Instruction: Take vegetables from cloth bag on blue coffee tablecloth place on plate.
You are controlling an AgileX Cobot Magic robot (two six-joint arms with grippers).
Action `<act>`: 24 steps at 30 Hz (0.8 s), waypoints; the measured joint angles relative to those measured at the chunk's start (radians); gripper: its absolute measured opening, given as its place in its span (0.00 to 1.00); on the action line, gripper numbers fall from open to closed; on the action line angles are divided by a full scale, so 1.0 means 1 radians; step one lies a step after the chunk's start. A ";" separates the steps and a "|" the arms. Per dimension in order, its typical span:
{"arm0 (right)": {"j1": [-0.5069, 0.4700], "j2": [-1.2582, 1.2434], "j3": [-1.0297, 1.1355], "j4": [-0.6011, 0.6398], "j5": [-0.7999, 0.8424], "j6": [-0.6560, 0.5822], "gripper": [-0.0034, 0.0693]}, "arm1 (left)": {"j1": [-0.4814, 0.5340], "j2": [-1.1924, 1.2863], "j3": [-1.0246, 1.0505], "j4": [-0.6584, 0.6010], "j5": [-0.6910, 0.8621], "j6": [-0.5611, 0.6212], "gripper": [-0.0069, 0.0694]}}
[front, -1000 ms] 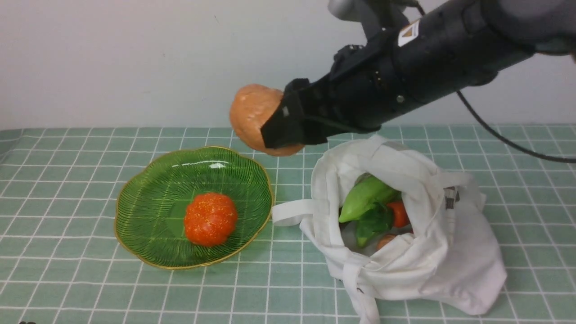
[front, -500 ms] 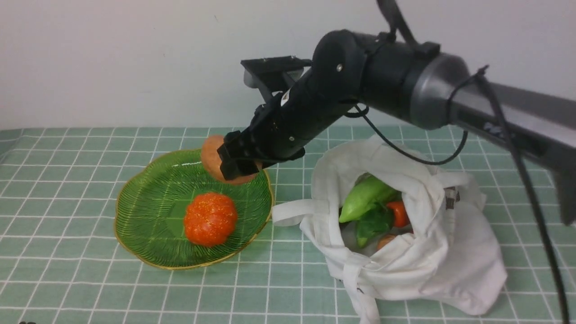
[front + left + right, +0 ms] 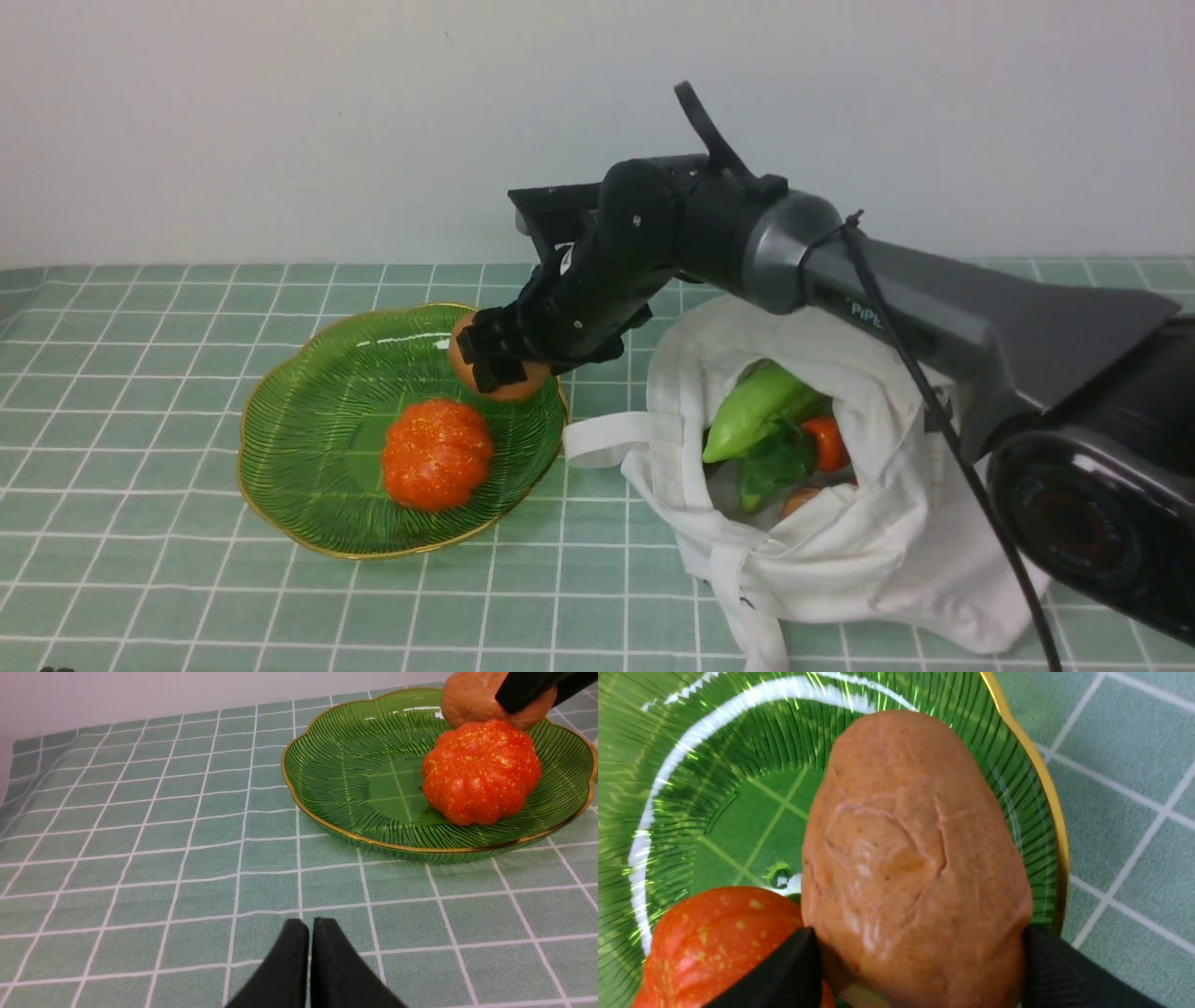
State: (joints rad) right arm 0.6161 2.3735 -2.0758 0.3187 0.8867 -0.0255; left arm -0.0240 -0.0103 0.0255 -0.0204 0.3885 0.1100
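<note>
My right gripper [image 3: 499, 364] is shut on the tan-brown potato [image 3: 509, 383] and holds it low over the far right part of the green plate [image 3: 308, 439], next to its gold rim. In the right wrist view the potato [image 3: 910, 858] sits between both black fingers [image 3: 1059, 970]. A red-orange pumpkin-shaped vegetable [image 3: 436, 455] lies in the plate. The white cloth bag [image 3: 868, 504] lies open to the right, showing a light green pepper [image 3: 752, 411], a dark green leafy one [image 3: 775, 462] and a small red one [image 3: 824, 441]. My left gripper [image 3: 310, 926] is shut and empty above the tablecloth [image 3: 140, 858].
A white bag strap [image 3: 607, 439] lies between the bag and the plate. A plain white wall [image 3: 280, 121] stands behind the table. My right arm [image 3: 934, 299] reaches over the bag.
My right gripper has carried the potato down and left, from high above the bag's edge to low over the plate's far right side. The bag and the pumpkin have not moved.
</note>
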 joint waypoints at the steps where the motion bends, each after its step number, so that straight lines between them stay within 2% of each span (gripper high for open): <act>1: 0.000 -0.002 0.000 0.000 0.004 0.001 0.80 | 0.000 0.000 0.000 0.000 0.000 0.000 0.08; 3: 0.000 -0.025 0.000 -0.025 0.035 0.003 0.89 | 0.000 0.000 0.000 0.000 0.000 0.000 0.08; 5: 0.000 -0.050 -0.005 -0.056 0.065 0.003 0.92 | 0.000 0.000 0.000 0.000 0.000 0.000 0.08; 8: 0.000 -0.118 -0.029 -0.124 0.140 0.003 0.91 | 0.000 0.000 0.000 0.000 0.000 0.000 0.08; 10: 0.000 -0.178 -0.053 -0.177 0.200 0.003 0.86 | 0.000 0.000 0.000 0.000 0.000 0.000 0.08; 13: 0.000 -0.284 -0.089 -0.271 0.310 -0.004 0.69 | 0.000 0.000 0.000 0.000 0.000 0.000 0.08; 14: 0.000 -0.335 -0.098 -0.319 0.340 -0.004 0.59 | 0.000 0.000 0.000 0.000 0.000 0.000 0.08; 15: 0.000 -0.344 -0.099 -0.329 0.344 -0.004 0.59 | 0.000 0.000 0.000 0.000 0.000 0.000 0.08; 16: 0.000 -0.420 -0.103 -0.382 0.359 0.007 0.46 | 0.000 0.000 0.000 0.000 0.000 0.000 0.08; 19: 0.000 -0.597 -0.103 -0.473 0.374 0.061 0.19 | 0.000 0.000 0.000 0.000 0.000 0.000 0.08; 22: 0.000 -0.773 -0.086 -0.495 0.377 0.101 0.07 | 0.000 0.000 0.000 0.000 0.000 0.000 0.08; 24: 0.000 -0.854 -0.068 -0.497 0.377 0.116 0.05 | 0.000 0.000 0.000 0.000 0.000 0.000 0.08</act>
State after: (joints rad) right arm 0.6161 1.5193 -2.1442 -0.1778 1.2634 0.0908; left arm -0.0240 -0.0103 0.0255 -0.0204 0.3885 0.1100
